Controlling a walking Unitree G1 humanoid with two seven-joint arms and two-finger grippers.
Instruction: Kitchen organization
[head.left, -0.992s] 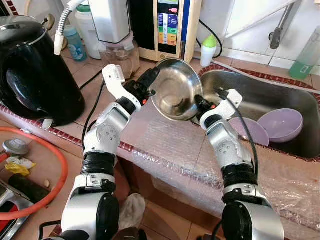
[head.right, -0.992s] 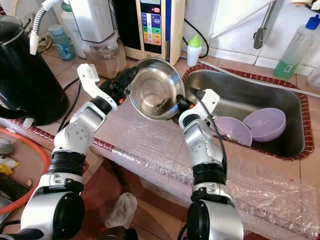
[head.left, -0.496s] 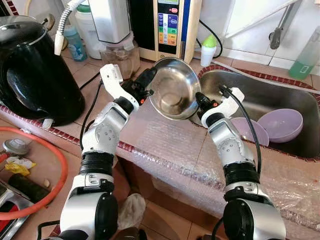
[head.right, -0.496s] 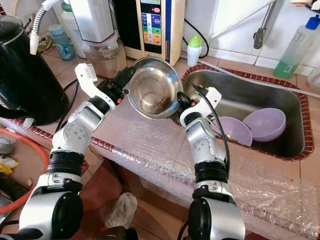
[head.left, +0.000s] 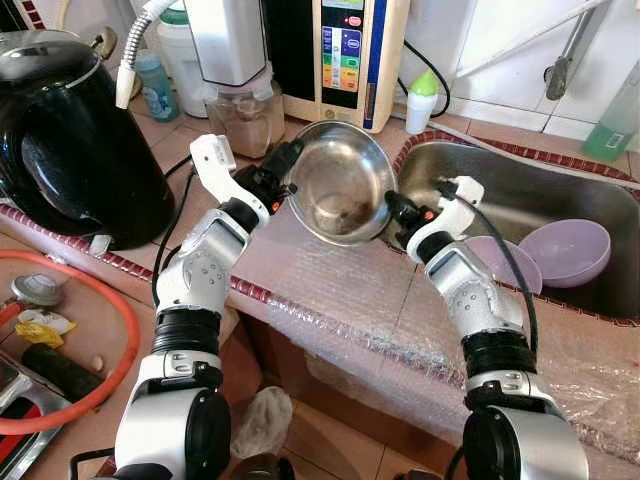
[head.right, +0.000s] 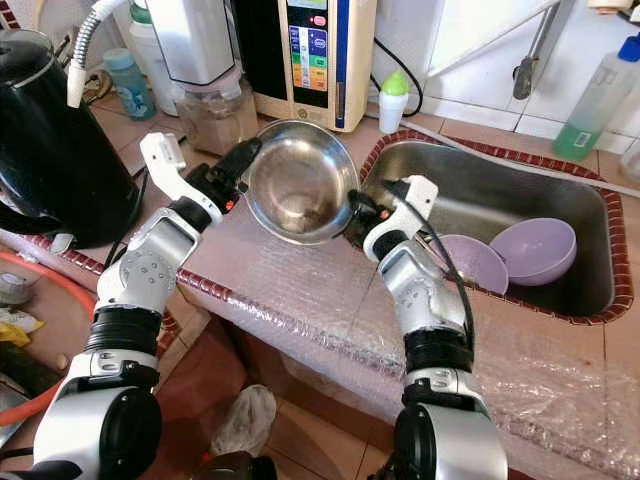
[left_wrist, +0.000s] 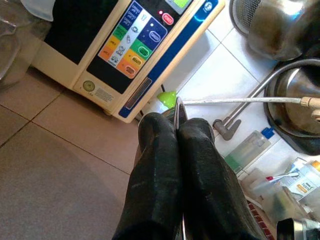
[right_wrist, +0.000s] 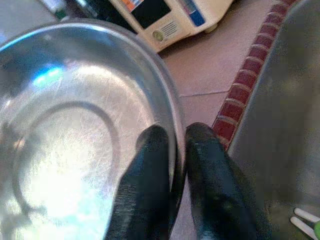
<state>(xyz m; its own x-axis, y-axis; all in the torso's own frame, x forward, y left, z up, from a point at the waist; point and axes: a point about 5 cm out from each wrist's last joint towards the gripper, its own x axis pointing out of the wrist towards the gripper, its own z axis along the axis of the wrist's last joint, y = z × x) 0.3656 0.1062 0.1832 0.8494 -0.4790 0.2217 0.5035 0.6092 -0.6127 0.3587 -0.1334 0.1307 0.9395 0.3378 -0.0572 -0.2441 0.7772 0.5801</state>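
Left eye view has a steel bowl (head.left: 342, 183) held up in the air above the desk (head.left: 330, 290), tilted so its hollow faces the camera, just left of the sink (head.left: 520, 205). The left gripper (head.left: 285, 170) has its jaws closed on the bowl's left rim, and the left wrist view confirms it: the two black fingers (left_wrist: 155, 170) are pressed together with a thin metal edge pinched between them. The right gripper (head.left: 393, 205) grips the opposite rim, low on the right; in the right wrist view its jaws sit nearly closed with the bowl's rim between them, one finger inside the bowl (right_wrist: 80, 125) and one outside. Bubble wrap (head.left: 350, 300) covers the desk beneath the bowl and hangs over the front edge. Two purple bowls (head.left: 565, 250) lie in the sink, touching each other. Behind the steel bowl a water purifier (head.left: 345, 50) with a coloured button panel stands against the wall, with a small white bottle with a green cap (head.left: 422, 100) beside it and a glass jar (head.left: 240, 110) to its left. A black kettle (head.left: 70, 140) stands at the far left of the desk, and a green soap bottle (head.left: 612, 125) stands behind the sink.
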